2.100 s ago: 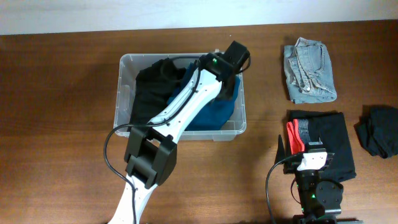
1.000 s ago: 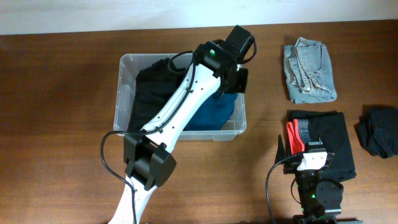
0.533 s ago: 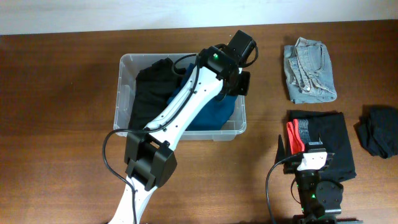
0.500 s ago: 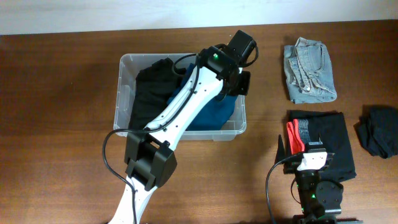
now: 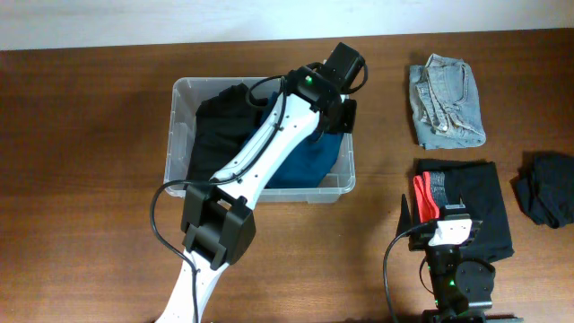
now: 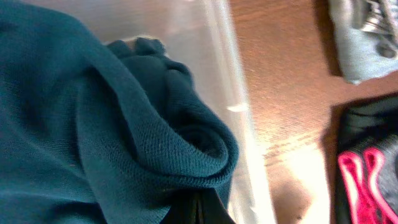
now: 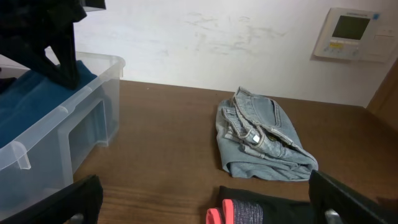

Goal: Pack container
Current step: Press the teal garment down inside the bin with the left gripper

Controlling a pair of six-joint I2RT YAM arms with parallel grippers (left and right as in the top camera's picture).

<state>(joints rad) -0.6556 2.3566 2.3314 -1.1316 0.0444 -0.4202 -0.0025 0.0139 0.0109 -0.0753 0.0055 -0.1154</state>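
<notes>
The container [image 5: 176, 135] is a clear plastic bin at the table's back centre; its wall also shows in the left wrist view [image 6: 233, 93] and the right wrist view [image 7: 62, 134]. It holds a black garment [image 5: 215, 126] and a teal garment [image 5: 309, 166]. My left gripper [image 5: 345, 112] is at the bin's right end. In the left wrist view its jaws [image 6: 198, 214] are together, with a bunched fold of the teal garment [image 6: 93, 124] at their tips. My right gripper [image 7: 205, 199] is open and empty, low at the front right [image 5: 446, 231].
Folded light blue jeans [image 5: 446, 99] lie at the back right, also in the right wrist view [image 7: 261, 137]. A folded black garment with red trim [image 5: 475, 202] lies under the right gripper. A dark crumpled garment [image 5: 547, 188] is at the far right edge.
My left gripper swung right across the bin's right rim, then came back a little to the left. The right arm has not moved.
</notes>
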